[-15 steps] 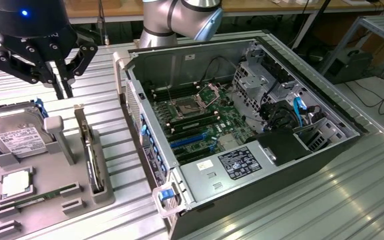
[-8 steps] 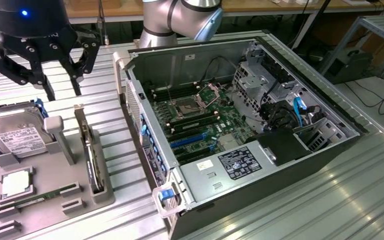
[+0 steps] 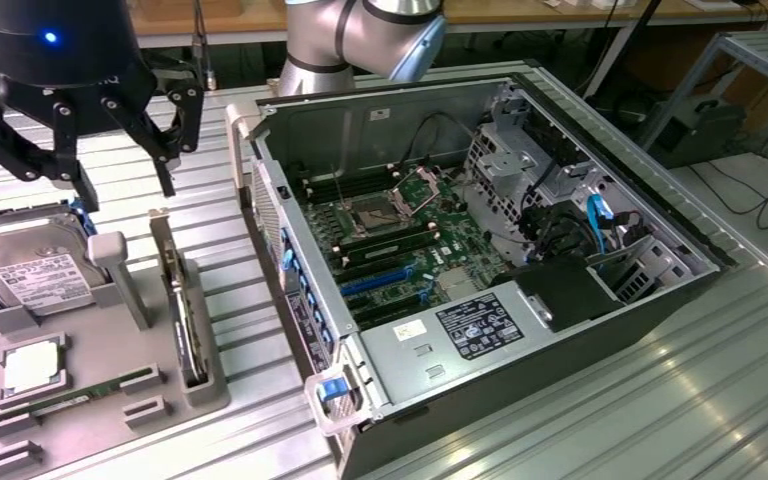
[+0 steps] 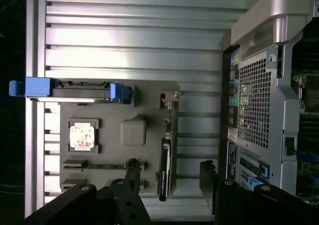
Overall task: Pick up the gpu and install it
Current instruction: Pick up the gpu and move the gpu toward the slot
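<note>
Exterior view: light was cool, even and from overhead, bright overall. The ribbed metal table point(image 3: 651, 400) threw long white streaks of glare at 5 o'clock from the computer case point(image 3: 491, 250). The case interior was dimmer, with the deepest shade along its 3 o'clock wall. The claw point(image 3: 127, 190) read near-black, and a blue lamp point(image 3: 49, 38) glowed on its body.

Wrist view: the table slats were blown out to white. The processor lid point(image 4: 82, 137) also glared. The claw stood in silhouette. The left edge of the view was black.
</note>
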Controlling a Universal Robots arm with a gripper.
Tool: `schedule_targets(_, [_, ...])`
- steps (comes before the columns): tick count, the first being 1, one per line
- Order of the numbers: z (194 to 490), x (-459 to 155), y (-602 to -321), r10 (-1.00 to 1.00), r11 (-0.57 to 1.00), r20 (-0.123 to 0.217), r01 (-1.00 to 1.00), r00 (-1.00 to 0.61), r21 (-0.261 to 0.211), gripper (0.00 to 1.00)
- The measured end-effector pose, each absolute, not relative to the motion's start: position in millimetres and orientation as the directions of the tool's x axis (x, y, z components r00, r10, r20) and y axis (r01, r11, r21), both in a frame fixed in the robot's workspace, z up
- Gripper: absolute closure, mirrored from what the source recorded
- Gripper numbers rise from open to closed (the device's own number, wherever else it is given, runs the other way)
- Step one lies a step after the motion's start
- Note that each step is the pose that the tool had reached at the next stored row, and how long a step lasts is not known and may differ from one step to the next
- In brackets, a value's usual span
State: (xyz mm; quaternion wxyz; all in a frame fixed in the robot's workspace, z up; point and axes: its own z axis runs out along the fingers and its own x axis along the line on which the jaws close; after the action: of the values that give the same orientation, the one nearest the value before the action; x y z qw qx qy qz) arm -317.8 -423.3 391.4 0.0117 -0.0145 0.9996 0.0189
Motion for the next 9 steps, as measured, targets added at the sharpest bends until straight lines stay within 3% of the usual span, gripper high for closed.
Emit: schedule_targets(9, [379, -318, -433, -0.028, 0.999, -0.024, -0.029, -0.999, 0.036, 0.40])
